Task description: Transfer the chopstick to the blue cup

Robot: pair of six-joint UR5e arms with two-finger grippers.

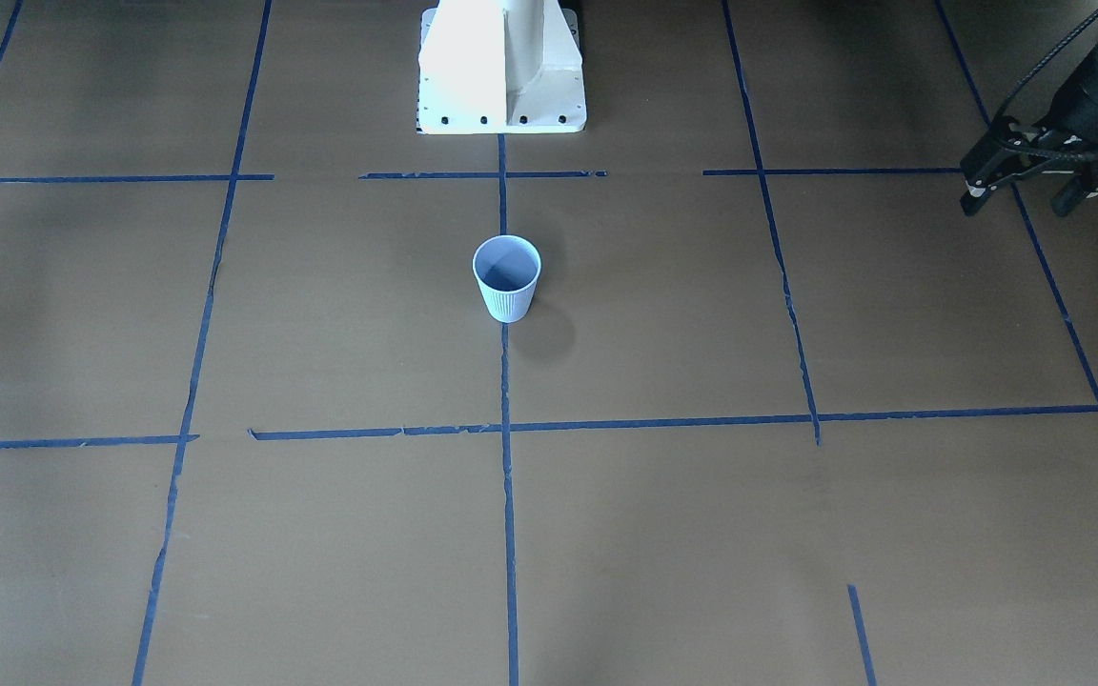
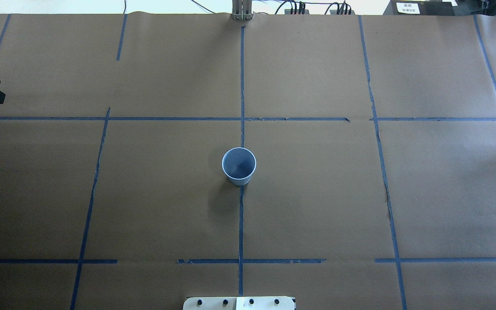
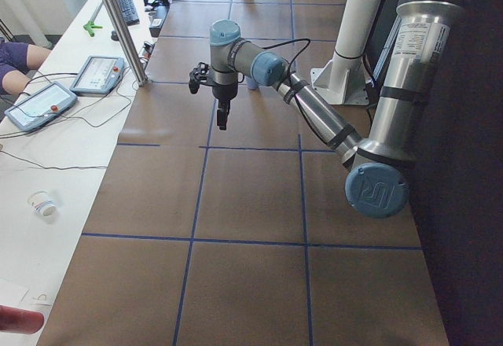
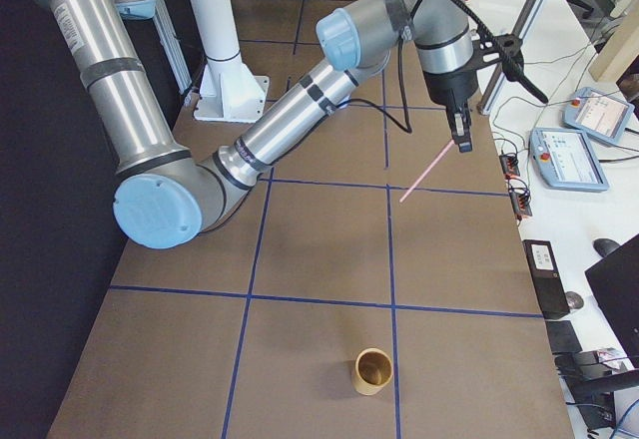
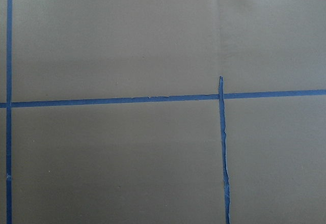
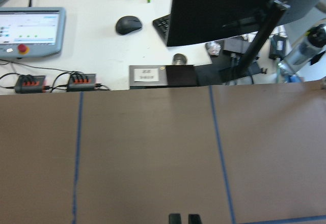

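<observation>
The blue cup (image 1: 507,278) stands upright and empty at the table's middle, also in the overhead view (image 2: 239,165). In the exterior right view my right gripper (image 4: 460,141) hangs above the table's right end, shut on a thin pink chopstick (image 4: 427,177) that slants down from its fingers. The right wrist view shows its fingertips (image 6: 174,218) close together; the stick is hidden there. My left gripper (image 1: 1021,202) hovers open and empty at the table's left end, far from the cup.
A tan cup (image 4: 374,371) stands on the table's right end. The white robot base (image 1: 501,67) is behind the blue cup. Blue tape lines cross the brown paper. Pendants (image 4: 584,155) and cables lie beyond the far edge.
</observation>
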